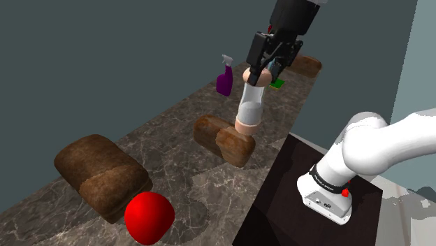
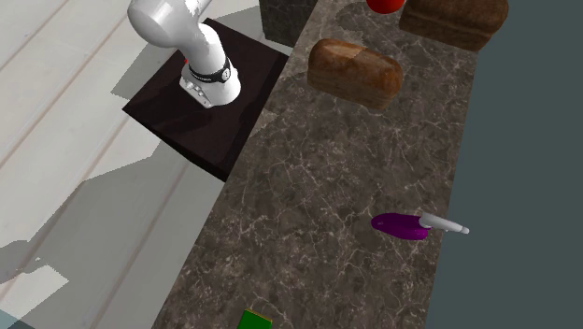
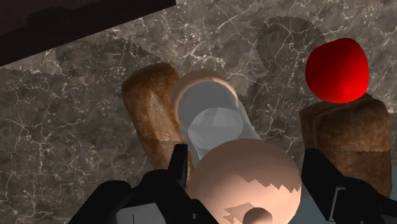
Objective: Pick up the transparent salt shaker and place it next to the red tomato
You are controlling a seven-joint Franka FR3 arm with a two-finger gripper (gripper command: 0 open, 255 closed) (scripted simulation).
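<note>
A dark marbled bench [image 1: 175, 155] carries brown loaves [image 1: 101, 172], a red tomato [image 1: 149, 217] just beside one, and a purple spray bottle [image 1: 225, 78].

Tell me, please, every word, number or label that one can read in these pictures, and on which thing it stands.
No readable text anywhere.
The salt shaker, purple spray bottle, bread loaves and red tomato bear no labels.
The tiny marks on the arm's base are too small to read.

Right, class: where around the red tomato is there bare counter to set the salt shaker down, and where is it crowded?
Free for the salt shaker: the bare counter between the tomato and the smaller loaf. Crowded: the tomato's other side, where the large loaf sits close beside it.
</note>
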